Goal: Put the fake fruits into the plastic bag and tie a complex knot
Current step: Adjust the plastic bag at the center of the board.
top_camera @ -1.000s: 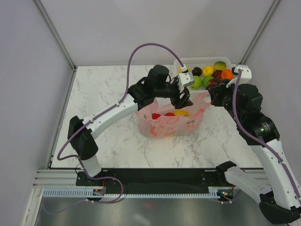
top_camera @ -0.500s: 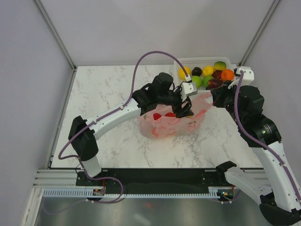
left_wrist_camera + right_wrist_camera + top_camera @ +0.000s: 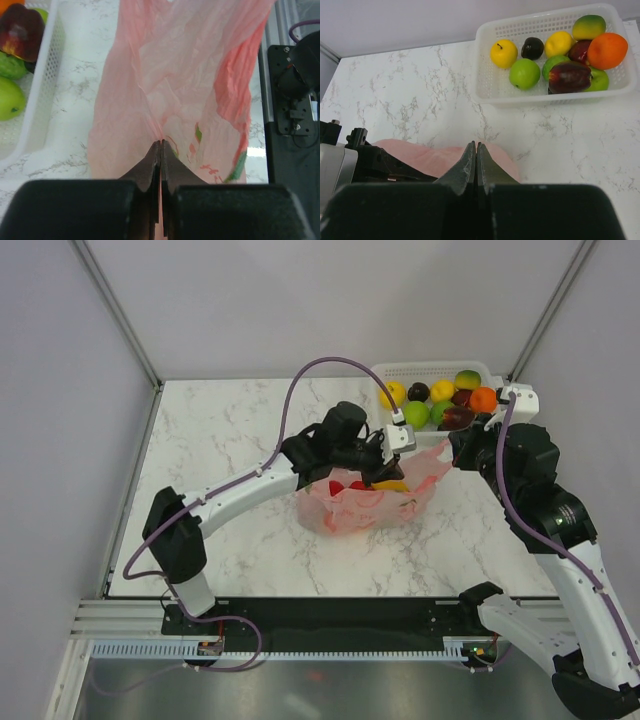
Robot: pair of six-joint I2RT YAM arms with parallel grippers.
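Plastic bag first: you have it, pink and crumpled, mouth up in the middle of the counter, between the two arms and just in front of the white lattice basket. Much of it is hidden from you. In the overhead view the left arm covers the far rim, and the film blurs whatever lies low inside. You can make out only two red fake fruits and a yellow one near the top. The basket holds more of them in yellow, green, orange and dark purple-red, some half hidden behind others. The left hand is clamped tight with pink film running between its fingers, so it pinches the plastic bag at a fold; its own fingers block the bag's lower part from its camera. The right hand is closed to a hairline, and from overhead the bag's raised right corner runs up to its tips, held there; its own camera gives you only pink below the fingers. Green and red print on the bag is too creased to read. The counter is white marble with grey veins, boxed in by pale walls and metal corner posts.
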